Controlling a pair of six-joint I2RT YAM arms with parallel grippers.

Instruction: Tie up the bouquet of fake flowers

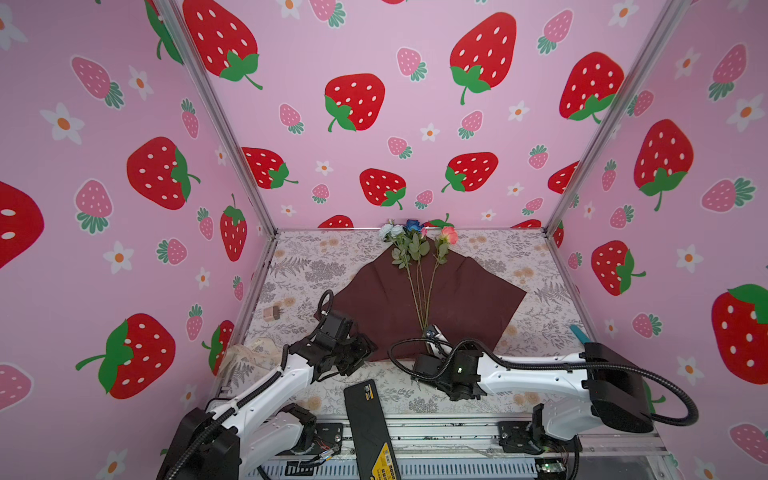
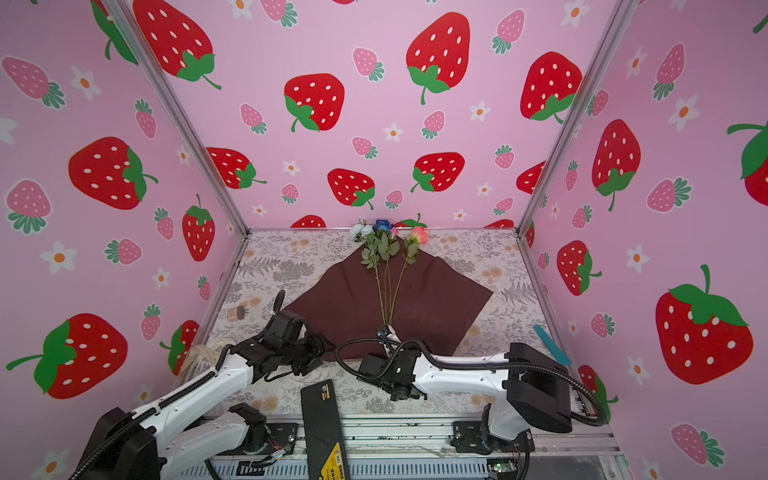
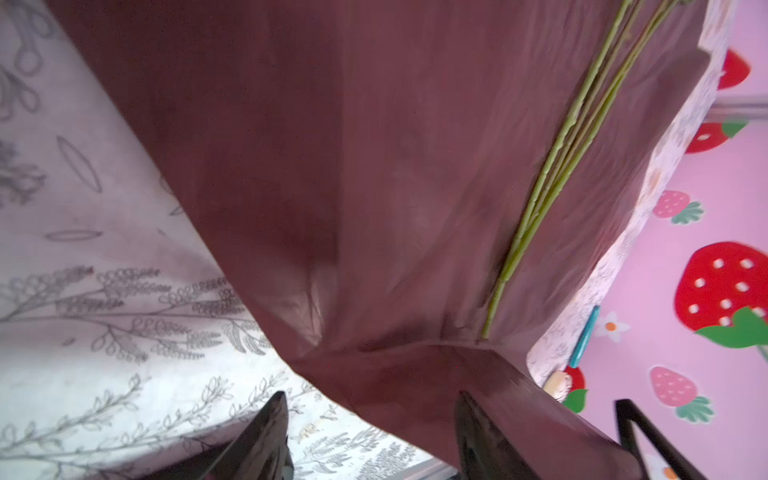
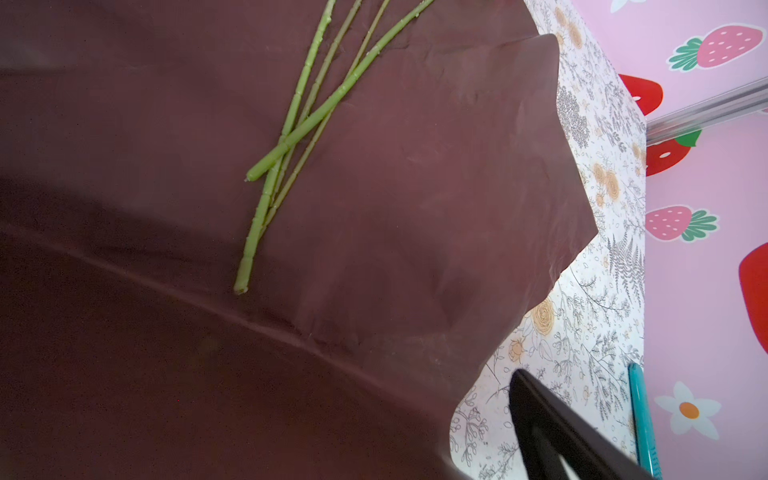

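Bouquet of fake flowers (image 1: 409,248) lies flat on the flowery tablecloth (image 1: 523,324), with its blooms by the back wall. The blooms are pale white, dark blue and pink, with soft green leaves and thin, bumpy green stems. The loose stems cross on smooth, shiny dark red paper (image 1: 465,299), creased and spread like a fan. The left gripper (image 3: 370,395) is spread apart at the paper's near edge. The right gripper (image 1: 431,332) is spread wide by the stem ends.

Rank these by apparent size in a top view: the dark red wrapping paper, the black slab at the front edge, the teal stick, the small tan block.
1. dark red wrapping paper
2. black slab, though it lies nearest the camera
3. teal stick
4. small tan block
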